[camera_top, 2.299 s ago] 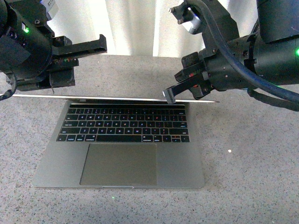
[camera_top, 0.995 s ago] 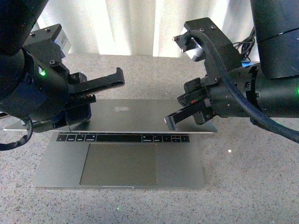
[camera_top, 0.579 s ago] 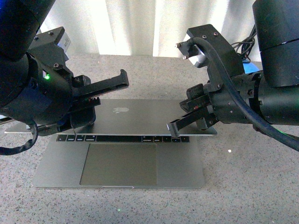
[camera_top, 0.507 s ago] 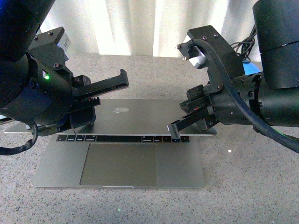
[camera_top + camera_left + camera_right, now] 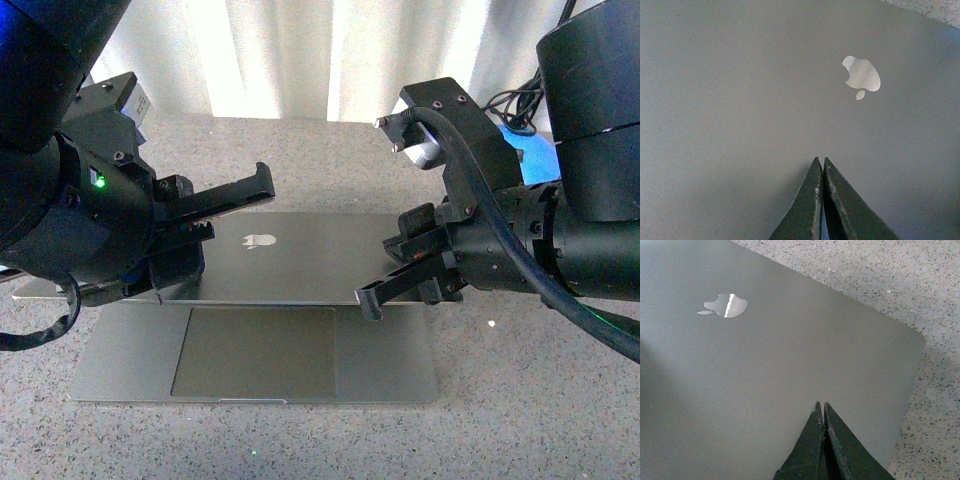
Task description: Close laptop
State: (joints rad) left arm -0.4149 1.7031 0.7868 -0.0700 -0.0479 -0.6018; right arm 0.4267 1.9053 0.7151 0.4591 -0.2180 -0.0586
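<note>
Pressing the laptop [image 5: 300, 262] lid lower than half a second ago, with left gripper [image 5: 820, 161] and right gripper [image 5: 820, 405] tips on it, jaws of each pressed together. Now hiding the keys; showing only the trackpad [image 5: 255, 350]. Sitting centred on the speckled table [image 5: 530, 400].

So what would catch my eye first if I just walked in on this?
The grey laptop in the middle of the speckled table, its lid tipped low over the base, silvery apple logo facing up. Bulky black machinery crowds it from both sides: the left gripper and right gripper sit over the lid, jaws shut.
</note>
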